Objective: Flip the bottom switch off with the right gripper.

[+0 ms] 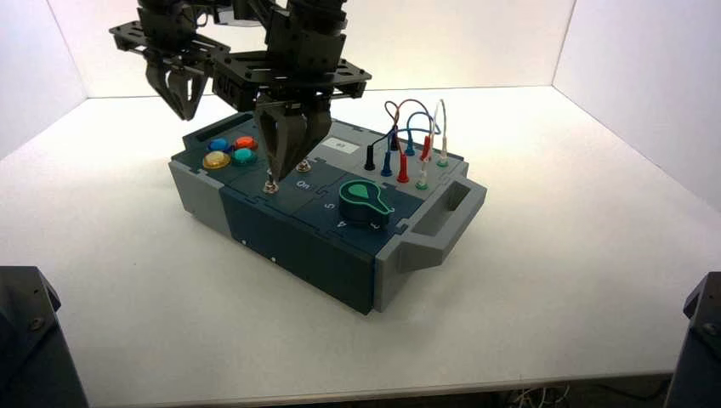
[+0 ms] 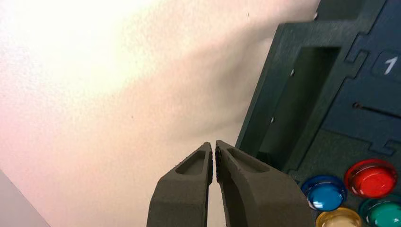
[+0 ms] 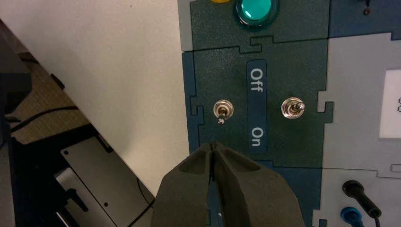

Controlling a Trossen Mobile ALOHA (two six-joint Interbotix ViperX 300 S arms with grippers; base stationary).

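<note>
Right gripper: yours [image 3: 213,143], closed, its fingertips together, nothing between them; they point down over the box [image 1: 298,246], near the bottom switch, on the "On" side of it.
Bottom switch: the small silver toggle [image 3: 222,112] nearer the front wall, its lever tilted toward "On"; in your right wrist view it shows apart from the fingertips.
Other switch: the matching silver toggle [image 3: 292,108], nearer the white label [image 3: 391,104], across the "Off"/"On" strip [image 3: 257,106] from the bottom one.
Buttons: blue [image 1: 218,145], red [image 1: 245,143], yellow [image 1: 216,160] and green [image 1: 244,156], grouped on the box's left part.
Left gripper: your other claw [image 1: 185,117], slightly open, over the table just past the box's far-left edge, beyond the buttons.
Knob and wires: the green-marked black knob [image 1: 364,202] sits right of the switches; the wires [image 1: 408,127] stand behind it.
</note>
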